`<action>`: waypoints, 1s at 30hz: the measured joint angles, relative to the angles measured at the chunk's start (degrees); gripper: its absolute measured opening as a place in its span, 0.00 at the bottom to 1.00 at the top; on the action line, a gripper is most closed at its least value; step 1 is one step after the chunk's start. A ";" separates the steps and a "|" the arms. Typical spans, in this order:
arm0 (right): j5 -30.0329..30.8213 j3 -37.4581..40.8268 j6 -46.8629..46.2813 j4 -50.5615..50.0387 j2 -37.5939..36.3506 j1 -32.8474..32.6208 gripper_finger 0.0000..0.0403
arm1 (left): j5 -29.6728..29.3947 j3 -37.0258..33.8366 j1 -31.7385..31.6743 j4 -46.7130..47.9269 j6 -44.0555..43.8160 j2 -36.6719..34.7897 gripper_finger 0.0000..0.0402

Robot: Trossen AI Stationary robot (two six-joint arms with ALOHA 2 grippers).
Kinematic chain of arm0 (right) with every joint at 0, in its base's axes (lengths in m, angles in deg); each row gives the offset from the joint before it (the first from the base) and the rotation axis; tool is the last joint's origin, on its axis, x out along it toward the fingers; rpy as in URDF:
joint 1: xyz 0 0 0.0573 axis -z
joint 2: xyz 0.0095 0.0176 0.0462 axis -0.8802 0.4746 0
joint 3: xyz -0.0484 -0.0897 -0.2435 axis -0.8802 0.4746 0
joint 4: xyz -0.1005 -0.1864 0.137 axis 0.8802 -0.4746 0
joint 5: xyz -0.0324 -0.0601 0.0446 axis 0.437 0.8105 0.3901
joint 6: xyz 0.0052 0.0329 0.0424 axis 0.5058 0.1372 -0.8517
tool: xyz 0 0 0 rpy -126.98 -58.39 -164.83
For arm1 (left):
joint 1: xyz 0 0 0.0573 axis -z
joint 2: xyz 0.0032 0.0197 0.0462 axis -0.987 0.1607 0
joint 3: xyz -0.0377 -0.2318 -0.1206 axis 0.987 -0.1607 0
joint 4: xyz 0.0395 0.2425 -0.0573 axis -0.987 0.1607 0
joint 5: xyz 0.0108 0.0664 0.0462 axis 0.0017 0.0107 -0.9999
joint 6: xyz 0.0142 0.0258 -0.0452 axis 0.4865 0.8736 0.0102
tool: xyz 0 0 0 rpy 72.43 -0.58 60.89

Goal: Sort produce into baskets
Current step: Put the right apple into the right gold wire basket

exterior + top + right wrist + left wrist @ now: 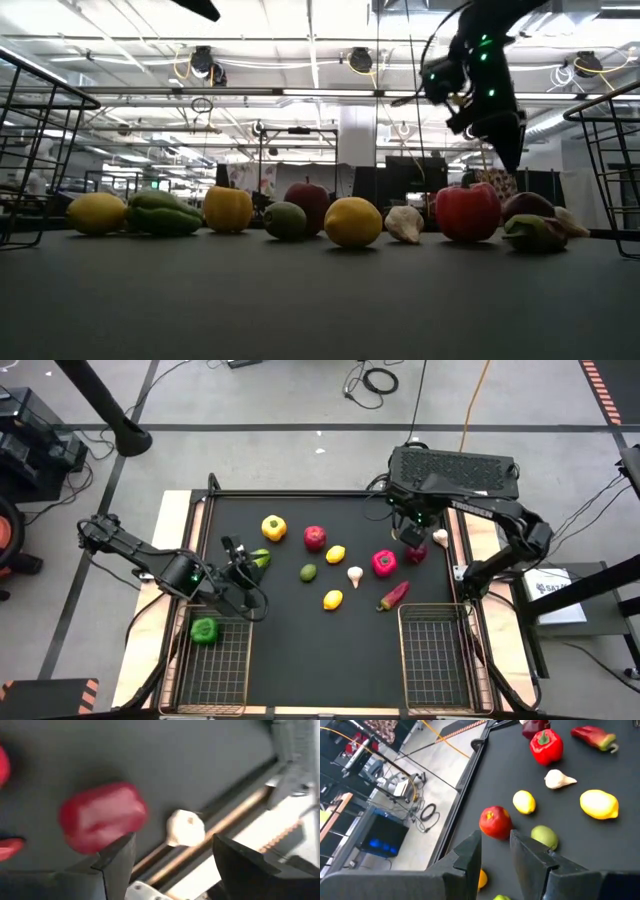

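Above the tabletop's far right corner, right end effector (170,857) spread wide.
It holds nothing; garlic (184,827) lies below; left end effector (496,852) empty, fingers narrowly apart.

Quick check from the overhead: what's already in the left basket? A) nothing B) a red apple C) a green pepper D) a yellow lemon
C: the high view shows a green pepper lying in the left basket, while the lemons and apple sit out on the mat.

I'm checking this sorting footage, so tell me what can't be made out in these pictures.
- Dark red piece: smeared in the right wrist view, type unclear.
- Right basket: cut off by the low view's edge.
- Green pepper: too small for detail.
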 joint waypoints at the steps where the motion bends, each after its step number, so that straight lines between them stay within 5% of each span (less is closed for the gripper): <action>1: -1.04 0.00 0.34 0.03 0.84 0.13 0.63 | 0.01 0.00 0.02 0.01 -0.01 0.00 0.28; 17: -1.48 0.00 0.04 -2.54 10.57 0.26 0.63 | 2.03 0.02 0.05 0.92 -0.58 0.00 0.28; 30: -10.63 -4.63 -0.92 2.88 11.95 -4.86 0.63 | 3.11 0.02 0.09 0.86 -0.61 -0.02 0.28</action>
